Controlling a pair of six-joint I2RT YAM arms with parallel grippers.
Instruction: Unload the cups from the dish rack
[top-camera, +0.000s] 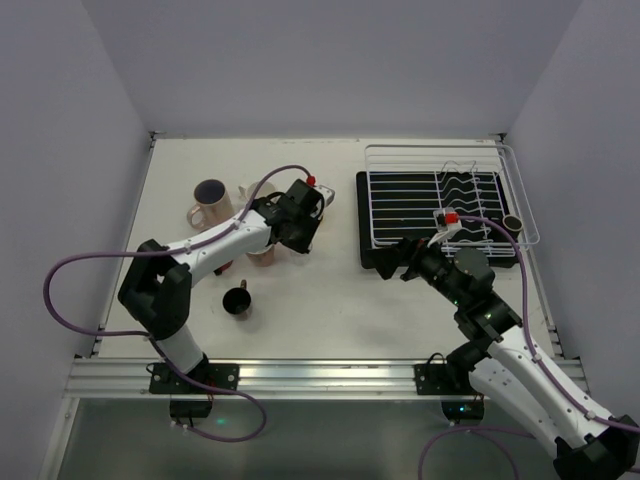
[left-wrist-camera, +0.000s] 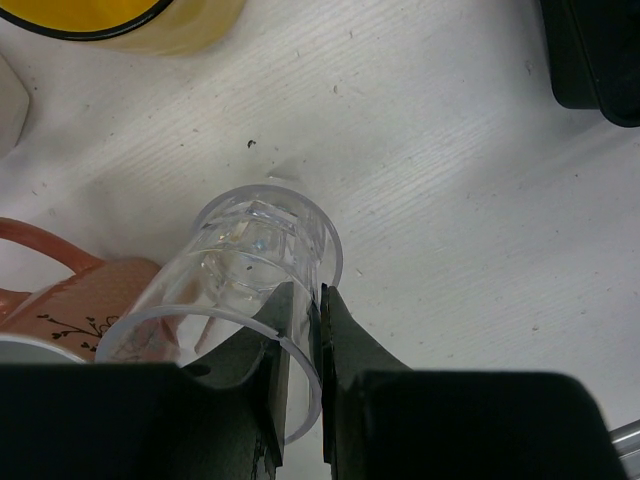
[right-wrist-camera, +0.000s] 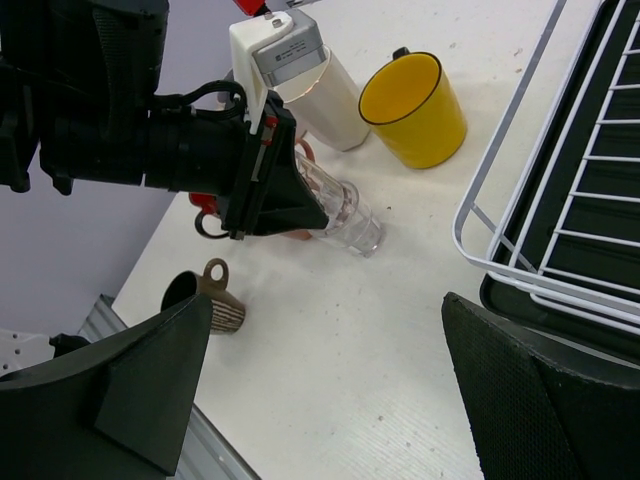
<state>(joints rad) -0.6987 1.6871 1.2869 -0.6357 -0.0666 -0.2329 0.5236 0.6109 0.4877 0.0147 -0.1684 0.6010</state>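
Observation:
My left gripper (top-camera: 298, 238) is shut on the rim of the clear glass (left-wrist-camera: 250, 260), with one finger inside it and one outside. The glass is tilted with its base at the table and also shows in the right wrist view (right-wrist-camera: 345, 215). Around it stand a yellow cup (right-wrist-camera: 415, 105), a white cup (right-wrist-camera: 320, 95), a pinkish-brown mug (top-camera: 262, 255), a cream mug with a dark inside (top-camera: 210, 200) and a dark brown cup (top-camera: 238, 300). A red cup (right-wrist-camera: 205, 220) is mostly hidden by the arm. My right gripper (right-wrist-camera: 330, 400) is open and empty, at the front left corner of the white dish rack (top-camera: 440, 150).
The rack sits on a black tray (left-wrist-camera: 600, 60) at the right of the table. One small cup with a dark inside (top-camera: 513, 222) stands at the rack's right side. The rack's front rim (right-wrist-camera: 497, 140) lies just behind my right gripper. Grey walls enclose the table.

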